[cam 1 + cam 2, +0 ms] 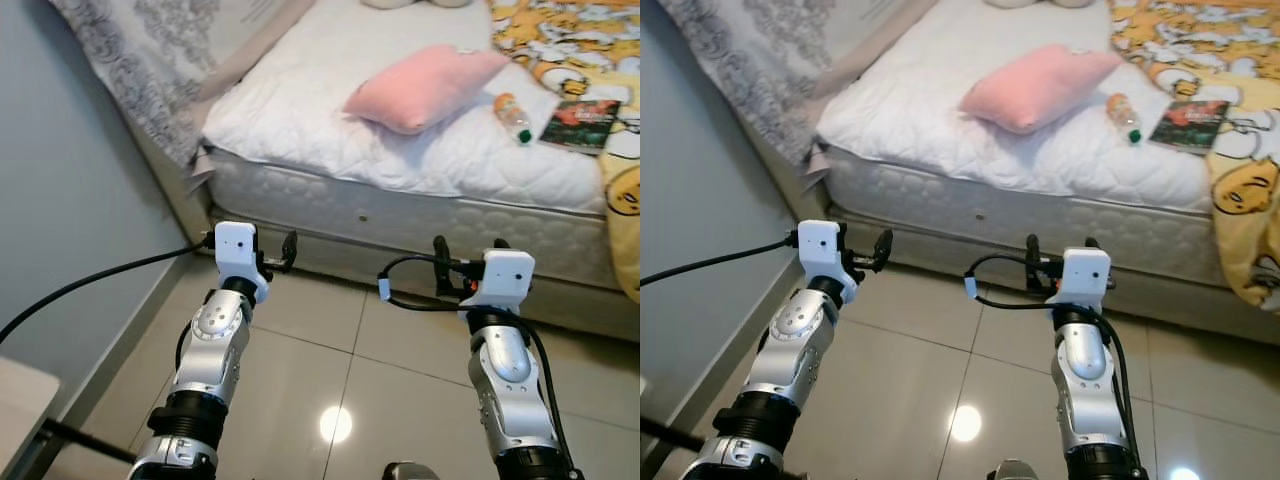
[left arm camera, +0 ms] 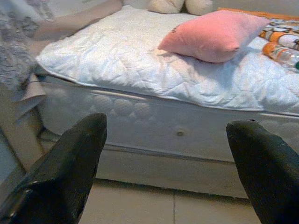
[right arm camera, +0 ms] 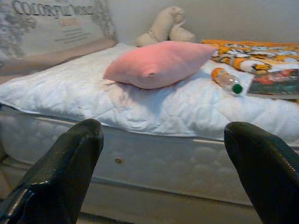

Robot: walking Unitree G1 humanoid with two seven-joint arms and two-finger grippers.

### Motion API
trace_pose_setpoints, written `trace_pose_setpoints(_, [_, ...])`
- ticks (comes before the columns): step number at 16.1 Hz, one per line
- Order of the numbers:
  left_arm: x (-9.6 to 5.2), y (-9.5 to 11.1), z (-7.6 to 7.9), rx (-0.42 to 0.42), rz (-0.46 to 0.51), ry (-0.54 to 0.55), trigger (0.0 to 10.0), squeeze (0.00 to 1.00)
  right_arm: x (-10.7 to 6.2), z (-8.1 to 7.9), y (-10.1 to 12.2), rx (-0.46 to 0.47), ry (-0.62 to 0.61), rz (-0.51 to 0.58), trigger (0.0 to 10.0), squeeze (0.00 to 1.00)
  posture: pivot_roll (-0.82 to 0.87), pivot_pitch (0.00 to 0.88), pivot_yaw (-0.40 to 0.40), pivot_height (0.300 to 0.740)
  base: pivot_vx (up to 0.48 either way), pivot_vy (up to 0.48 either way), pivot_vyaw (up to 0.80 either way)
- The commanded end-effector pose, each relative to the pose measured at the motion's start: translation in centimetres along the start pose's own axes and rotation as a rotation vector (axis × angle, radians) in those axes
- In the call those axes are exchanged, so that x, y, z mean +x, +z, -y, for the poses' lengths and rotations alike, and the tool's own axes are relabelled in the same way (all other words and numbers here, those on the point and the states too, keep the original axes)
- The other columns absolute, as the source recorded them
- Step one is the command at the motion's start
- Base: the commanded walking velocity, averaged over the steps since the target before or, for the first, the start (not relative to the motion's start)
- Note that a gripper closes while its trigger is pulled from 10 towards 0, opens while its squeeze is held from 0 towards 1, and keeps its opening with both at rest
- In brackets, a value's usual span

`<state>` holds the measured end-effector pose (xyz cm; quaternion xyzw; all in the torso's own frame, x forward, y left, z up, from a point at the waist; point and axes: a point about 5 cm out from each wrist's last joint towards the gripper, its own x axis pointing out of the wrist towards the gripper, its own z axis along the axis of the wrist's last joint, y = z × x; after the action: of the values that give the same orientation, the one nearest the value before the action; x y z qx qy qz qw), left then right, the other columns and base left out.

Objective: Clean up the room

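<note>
A pink pillow lies on the white mattress ahead of me. Beside it lie a clear plastic bottle with an orange label and green cap, and a book with a dark red cover. A yellow patterned blanket covers the bed's right side. My left gripper and right gripper are held up above the floor tiles, short of the bed's side, both open with nothing between the fingers. The right wrist view has the pillow, bottle and book straight ahead.
A grey wall runs along my left with a black cable across it. A grey patterned headboard cover stands at the bed's left end. A beige plush toy sits at the back. Glossy tiles lie below.
</note>
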<state>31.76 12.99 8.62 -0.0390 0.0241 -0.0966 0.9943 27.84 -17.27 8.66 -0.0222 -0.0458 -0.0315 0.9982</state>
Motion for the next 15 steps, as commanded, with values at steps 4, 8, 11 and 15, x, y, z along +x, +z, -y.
trace_pose_setpoints(4, [0.2,0.5,0.3,0.030,0.009,-0.008,10.0,0.00,0.0,-0.6,-0.1,-0.002,0.036,-0.012,10.0,0.00,-0.18,0.000,0.096,0.731,0.369,-0.264,0.00])
trace_pose_setpoints(8, [0.3,0.2,0.5,0.039,-0.002,-0.019,10.0,0.00,-0.2,-0.6,-1.1,-0.030,0.034,-0.061,10.0,0.00,-0.18,0.000,0.096,0.731,0.416,0.000,0.00])
trace_pose_setpoints(11, [0.4,0.3,1.1,0.051,0.004,-0.068,10.0,0.00,0.2,-1.2,0.3,-0.030,0.089,0.001,10.0,0.00,-0.19,0.000,0.102,0.731,0.425,0.000,0.00])
trace_pose_setpoints(15, [0.8,0.5,0.9,0.020,-0.001,-0.041,10.0,0.00,0.4,-1.0,-0.2,-0.026,0.069,-0.026,10.0,0.00,-0.19,0.000,0.100,0.731,0.434,0.000,0.00])
